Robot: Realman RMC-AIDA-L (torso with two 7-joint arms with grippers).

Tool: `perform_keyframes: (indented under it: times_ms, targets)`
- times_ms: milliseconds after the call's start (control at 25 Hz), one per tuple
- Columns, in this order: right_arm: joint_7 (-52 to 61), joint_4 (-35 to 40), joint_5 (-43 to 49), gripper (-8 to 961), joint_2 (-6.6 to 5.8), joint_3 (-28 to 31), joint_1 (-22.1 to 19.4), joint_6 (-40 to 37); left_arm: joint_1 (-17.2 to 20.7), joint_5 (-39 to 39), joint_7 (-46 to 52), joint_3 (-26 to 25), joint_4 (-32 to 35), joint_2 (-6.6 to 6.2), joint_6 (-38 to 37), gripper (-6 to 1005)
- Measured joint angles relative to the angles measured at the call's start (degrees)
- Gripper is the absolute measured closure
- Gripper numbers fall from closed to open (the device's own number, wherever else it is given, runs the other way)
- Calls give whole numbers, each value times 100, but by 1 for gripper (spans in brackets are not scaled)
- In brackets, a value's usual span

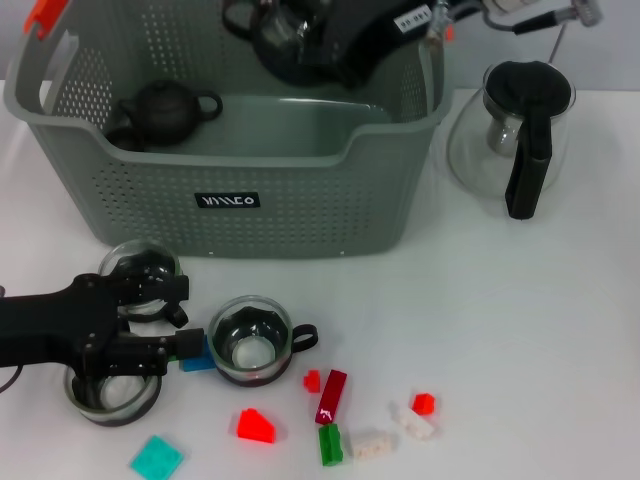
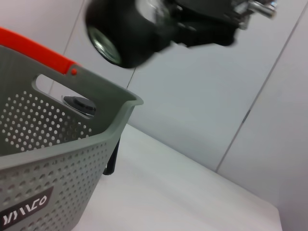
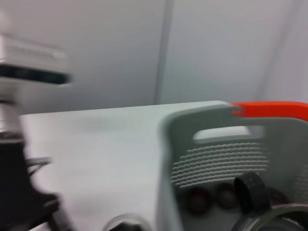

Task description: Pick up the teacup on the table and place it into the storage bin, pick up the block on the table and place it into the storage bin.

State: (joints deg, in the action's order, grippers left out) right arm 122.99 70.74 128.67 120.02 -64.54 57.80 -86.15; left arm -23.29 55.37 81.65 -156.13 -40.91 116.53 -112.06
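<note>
The storage bin (image 1: 230,190) is a grey-green perforated basket with orange-red tabs at the back of the table. It also shows in the left wrist view (image 2: 53,159) and the right wrist view (image 3: 207,144). My right gripper (image 1: 325,40) is shut on a glass teacup (image 1: 285,40) with a dark base, held above the bin's back right part; the cup also shows in the left wrist view (image 2: 120,33). My left gripper (image 1: 172,318) is open, low over the table at front left, among three teacups (image 1: 250,342), (image 1: 140,265), (image 1: 110,392). A blue block (image 1: 197,359) lies beside its lower finger.
Dark-based teacups sit inside the bin at left. A clear glass pot (image 1: 515,130) with a black handle stands right of the bin. Several loose blocks lie at the front: red (image 1: 255,425), dark red (image 1: 332,395), green (image 1: 330,445), white (image 1: 370,445), teal (image 1: 157,458).
</note>
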Motion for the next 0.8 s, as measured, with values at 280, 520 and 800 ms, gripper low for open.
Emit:
perform_keyframes:
  times_ms: [280,520,800]
  targets:
    - [343,-1615,609,834,-45,-1,708,1435,-24,-27,0,42,-12,-6,-5,140]
    - [600,-2720,1089,826,-82,3,1306,2422,-38,-32,-71,48,34,-8,-12,140]
    - [596,-3765,1192,817,-37,-56,1589,3512,-55,-2,-97,47,38,-6,-24,139]
